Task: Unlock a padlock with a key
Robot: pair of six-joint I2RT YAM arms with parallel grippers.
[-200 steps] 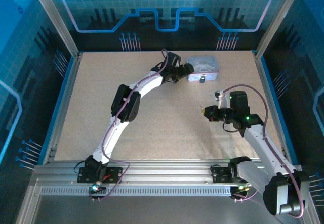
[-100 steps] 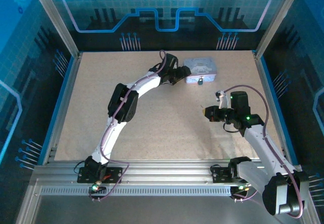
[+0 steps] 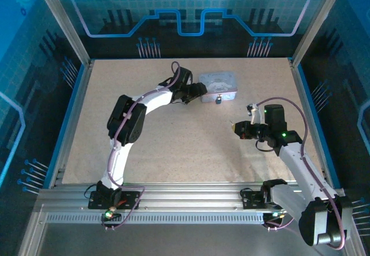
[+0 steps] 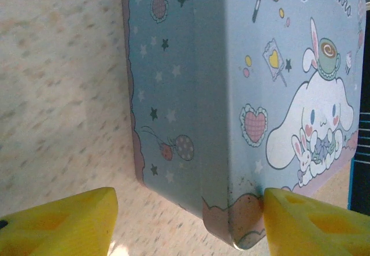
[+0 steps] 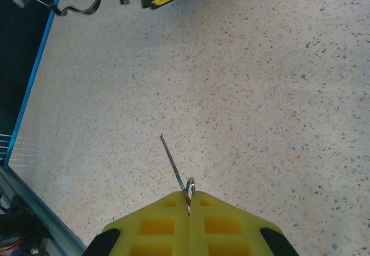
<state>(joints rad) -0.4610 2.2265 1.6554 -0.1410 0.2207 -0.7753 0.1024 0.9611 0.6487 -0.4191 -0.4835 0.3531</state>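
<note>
Astride tin box (image 4: 231, 94) corner, left gripper (image 4: 191, 203) half-open; right gripper (image 5: 189, 198) pinches key (image 5: 173, 160).

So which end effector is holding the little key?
The right end effector: it is pinched shut on the thin key, which pokes out past its tips. The left end effector stands open around the tin box.

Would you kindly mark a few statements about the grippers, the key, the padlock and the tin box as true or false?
1. The padlock sits at the near side of the tin box. True.
2. The right gripper pinches the key. True.
3. The left gripper is shut on the padlock. False: it is open, straddling a corner of the tin box.
4. The key is inserted in the padlock. False: the right gripper holds it apart from the padlock.
</note>
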